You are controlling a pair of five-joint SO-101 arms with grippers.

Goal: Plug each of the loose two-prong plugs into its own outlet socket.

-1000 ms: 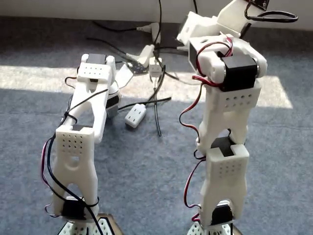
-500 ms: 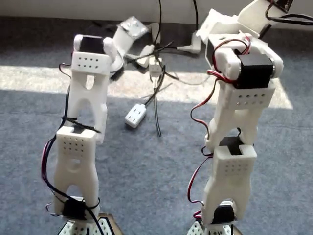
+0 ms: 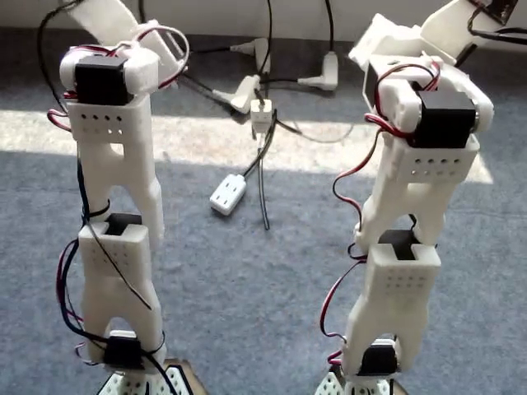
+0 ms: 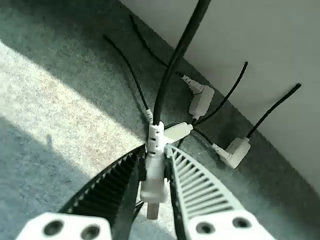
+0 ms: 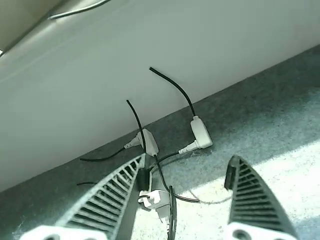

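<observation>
Our left claw is pinched on a white two-prong plug on a black cable. The black ribbed finger is on one flank of the plug and the white ribbed finger on the other. The plug's long axis runs in line with the fingers, and the cable leaves past the fingertips. The pronged end seems to point back toward the wrist, though we cannot be sure from this angle.

Beyond the claw, three loose white plugs lie near one another along the far edge of the grey carpet, close to the pale wall.

The white plastic multi-outlet socket block lies well apart from that edge, in mid-carpet between the two arms and nearer the left arm. Its long axis runs diagonally, from near left to far right.

Our right claw is spread wide and holds nothing. It hangs over the same far edge, above a white angled plug.

We judge the coming move turns on this: the block lies back toward the arm bases from the held plug. The left arm would have to carry the plug away from the wall and turn its prongs to face the block's sockets.
</observation>
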